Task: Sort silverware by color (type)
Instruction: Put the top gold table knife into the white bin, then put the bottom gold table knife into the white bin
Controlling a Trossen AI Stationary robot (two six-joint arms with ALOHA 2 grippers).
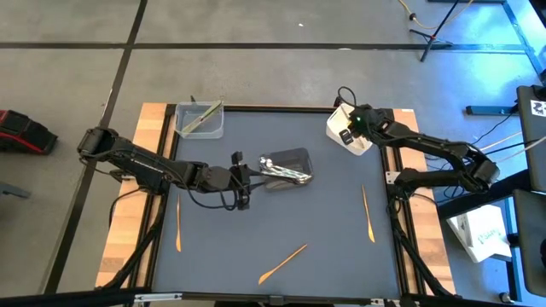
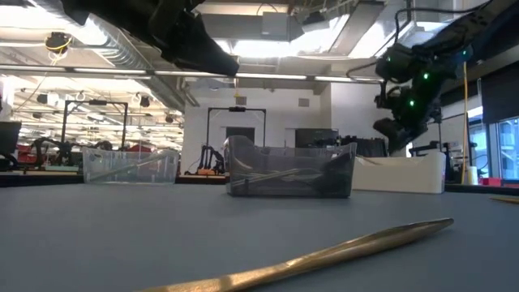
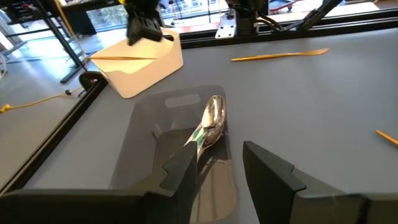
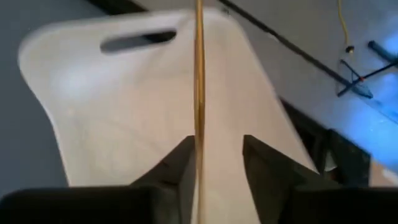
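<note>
Shiny silver utensils (image 1: 286,173) lie in the dark grey tub (image 1: 294,155); a spoon (image 3: 213,118) shows among them. My left gripper (image 1: 249,176) (image 3: 217,168) is open, just off the tub's left end and touching nothing. My right gripper (image 1: 348,130) (image 4: 214,162) hovers open over the white tub (image 1: 341,136). A tan utensil (image 4: 199,74) runs between its fingers and lies across the tub's open top (image 3: 124,57). A pale green utensil (image 1: 199,119) lies in the clear tub (image 1: 205,130). Three tan utensils (image 1: 178,223) (image 1: 282,263) (image 1: 368,213) lie flat on the mat. My right gripper points down over the white tub with the tan utensil (image 4: 199,124) running lengthwise through the gap, close beside one finger (image 4: 177,168). I cannot tell whether that finger touches it.
The three tubs stand along the far half of the dark mat (image 1: 256,230); wooden table strips (image 1: 128,247) flank it. The nearest tan utensil (image 2: 324,255) lies close to the near edge. Cables and stands lie on the floor beyond the far edge.
</note>
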